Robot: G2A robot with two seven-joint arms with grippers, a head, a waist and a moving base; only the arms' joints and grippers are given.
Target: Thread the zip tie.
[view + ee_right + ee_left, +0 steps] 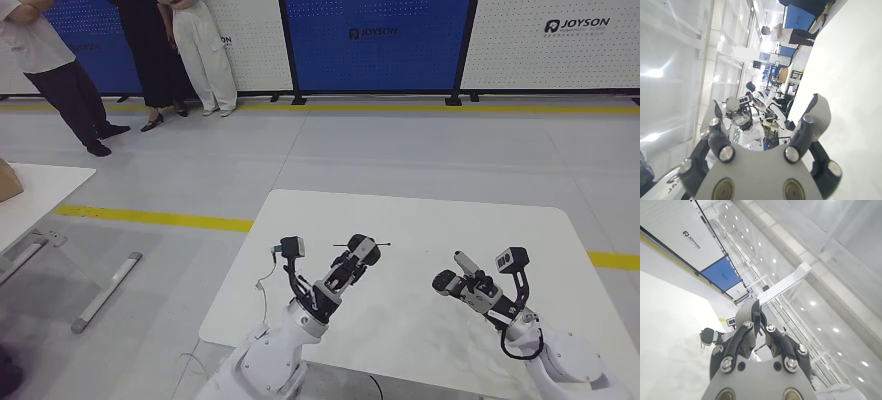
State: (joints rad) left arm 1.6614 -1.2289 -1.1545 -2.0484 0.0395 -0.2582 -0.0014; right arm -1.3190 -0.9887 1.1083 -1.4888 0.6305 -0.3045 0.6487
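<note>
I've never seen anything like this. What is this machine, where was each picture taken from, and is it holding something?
It is a robot with two arms working at a white table. The top view looks down from a camera mounted above the arms. The other two pictures come from a camera on each wrist, looking out along that arm's end effector, the two-fingered clamp at its tip. The left end effector is shut and seems to pinch a thin black zip tie, which sticks out on both sides of it over the table. The right end effector is open, holds nothing, and sits apart from the left one. The job is to thread that zip tie.
</note>
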